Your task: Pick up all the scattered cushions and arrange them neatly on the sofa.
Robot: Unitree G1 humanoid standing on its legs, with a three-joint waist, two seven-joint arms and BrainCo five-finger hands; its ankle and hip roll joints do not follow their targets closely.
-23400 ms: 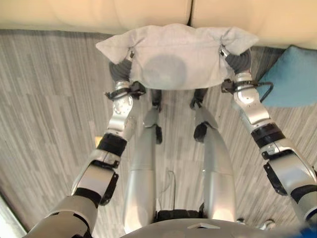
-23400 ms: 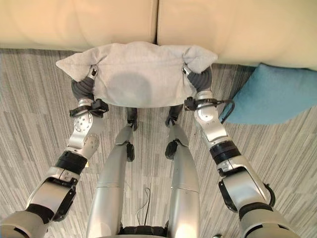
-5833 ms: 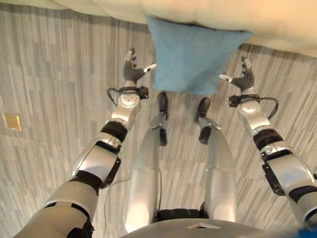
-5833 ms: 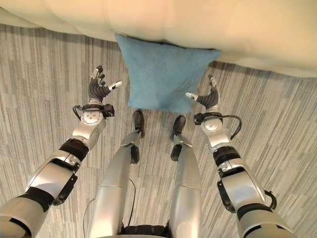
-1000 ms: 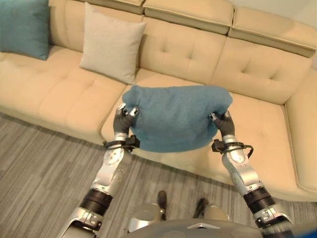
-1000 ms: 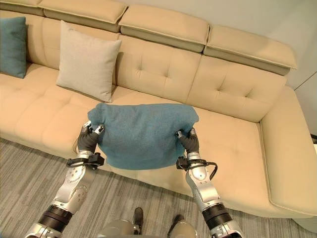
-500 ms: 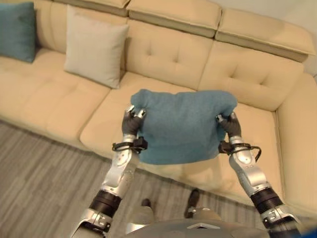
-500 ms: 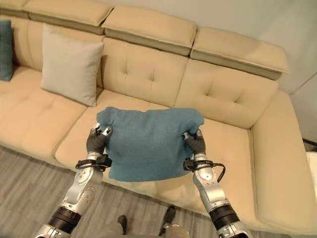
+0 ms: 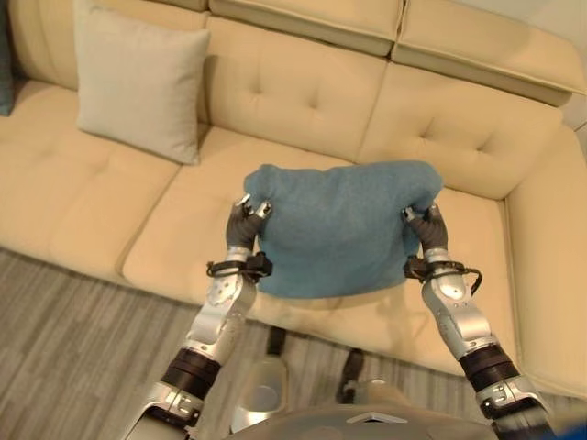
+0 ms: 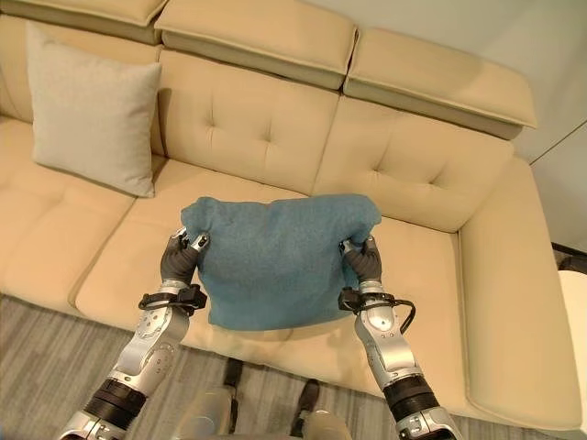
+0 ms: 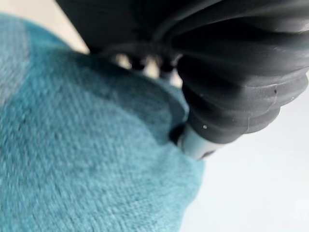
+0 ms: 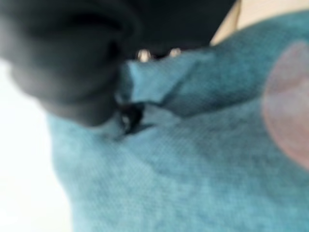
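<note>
While both hands, left hand (image 9: pixel 244 223) & right hand (image 9: pixel 426 228), clamp teal cushion (image 9: pixel 339 225) edges, it hangs over sofa (image 9: pixel 303 92) seat.

Teal cushion (image 9: pixel 341 229) above beige sofa (image 9: pixel 293 101)

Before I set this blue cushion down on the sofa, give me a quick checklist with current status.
1. Left hand gripping the blue cushion: ok, fingers curled into its edge.
2. Right hand gripping the opposite edge: ok.
3. Cushion held over the sofa seat, not the floor: ok.
4. Seat cleared behind the cushion: cannot tell, the cushion hides it.
5. Beige cushion already propped against the backrest, apart from the drop spot: ok.
</note>
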